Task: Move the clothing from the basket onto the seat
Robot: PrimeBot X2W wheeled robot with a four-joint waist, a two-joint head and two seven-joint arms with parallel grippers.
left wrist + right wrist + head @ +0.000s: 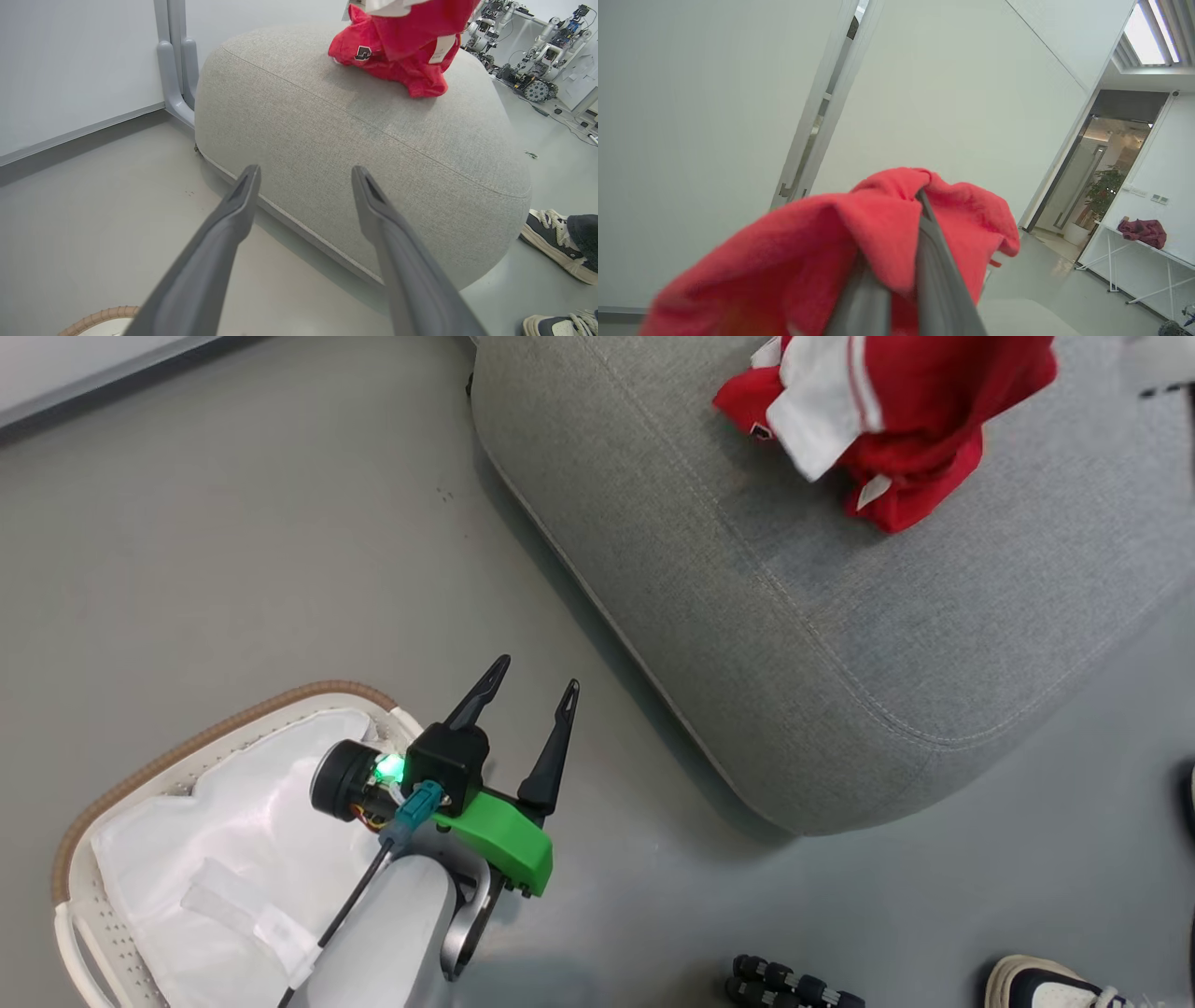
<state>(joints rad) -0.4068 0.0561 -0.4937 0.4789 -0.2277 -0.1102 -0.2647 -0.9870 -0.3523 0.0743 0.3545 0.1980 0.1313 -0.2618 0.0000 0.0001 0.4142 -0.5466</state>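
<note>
Height is what your next move turns on: the clothing [920, 420] hangs below your right hand [908, 219], its long axis running down from the grip to the seat [840, 644]. In the right wrist view the two dark fingers are clenched on a fold of the red fabric, which drapes over and around them and hides one fingertip. In the left wrist view the lower folds of the garment [402, 51] touch the grey cushion top on its far side, while the upper part rises out of frame. So the garment lies directly under that hand and partly on its target. By my reading, you need to go down or simply let go, not sideways.

Your right arm is the nearer one by far, since it holds the load. Your left hand [538, 673] is released and holds nothing, fingers spread, just above the edge of the basket [317, 689] and well apart from the garment. Its fingers point across the bare floor toward the near flank of the seat. Inside the basket you can see the white liner [233, 840]; no red shows in the part in view.
</note>
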